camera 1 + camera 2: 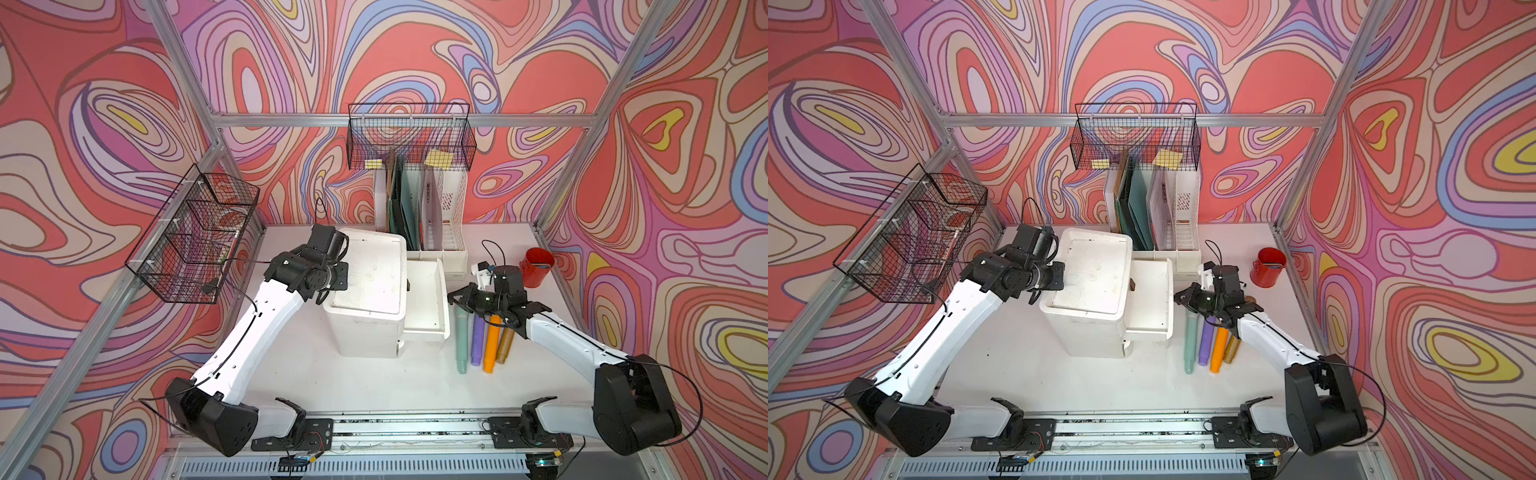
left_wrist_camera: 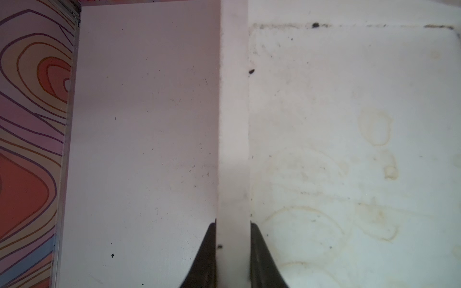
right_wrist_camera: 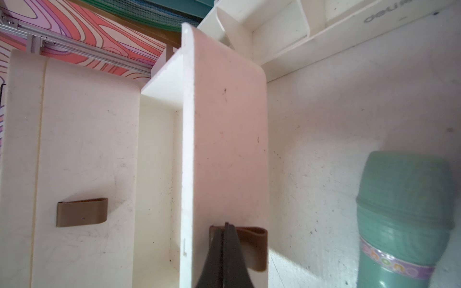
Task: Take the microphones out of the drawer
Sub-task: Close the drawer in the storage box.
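My L pincer (image 2: pixel 233 224) clamps cabinet (image 1: pixel 365 291) rim; drawer (image 1: pixel 428 299) beside it is open. My R pincer (image 3: pixel 224 225) is pressed together at drawer handle (image 3: pixel 253 239). On table (image 1: pixel 374 382), just right of drawer: green mic (image 1: pixel 462 345), purple mic (image 1: pixel 478 340), orange mic (image 1: pixel 491 349), gold mic (image 1: pixel 505 347).

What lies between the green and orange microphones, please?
The purple microphone, lying parallel between the green microphone and orange microphone, as seen in both top views.
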